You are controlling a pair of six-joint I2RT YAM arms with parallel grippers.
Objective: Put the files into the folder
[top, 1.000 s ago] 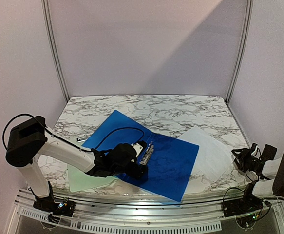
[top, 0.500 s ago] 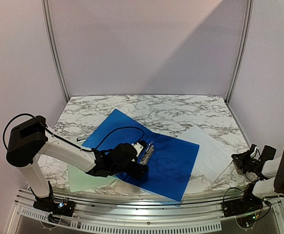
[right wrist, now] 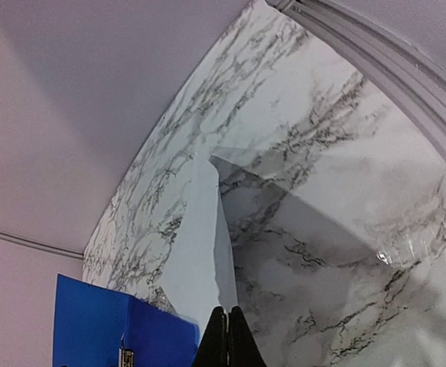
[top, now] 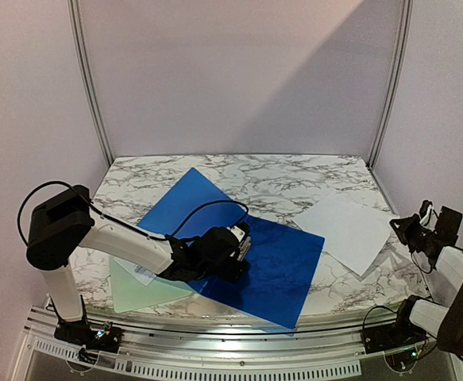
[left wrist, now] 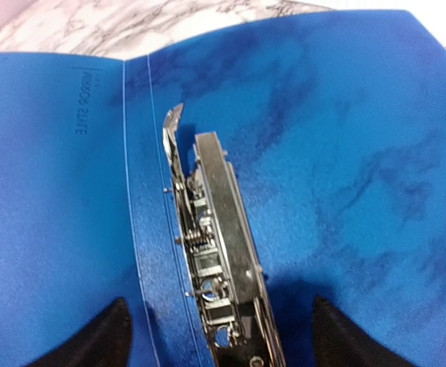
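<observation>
The large white sheet (top: 349,230) lies on the right side of the marble table (top: 287,176). Its right corner is pinched in the right gripper (right wrist: 224,336), whose fingers are pressed fully together on the paper's edge. In the right wrist view the sheet rises straight up from those fingertips and bends away over the marble. To the left of those fingers the blue folder (top: 283,266) lies open and flat, its right edge just beside the sheet's left corner. The metal clip (left wrist: 215,252) sits along the folder's spine crease, tilted up on its side.

The left gripper (top: 233,255) hangs low over the near end of the clip. Its fingers (left wrist: 104,340) are spread wide, one on each side of the clip with blue plastic showing between, and they hold nothing. A pale green sheet (top: 132,292) pokes out from under the folder's near-left part, to the left of the left fingers. A small white printed piece lies on it, too small to read.
</observation>
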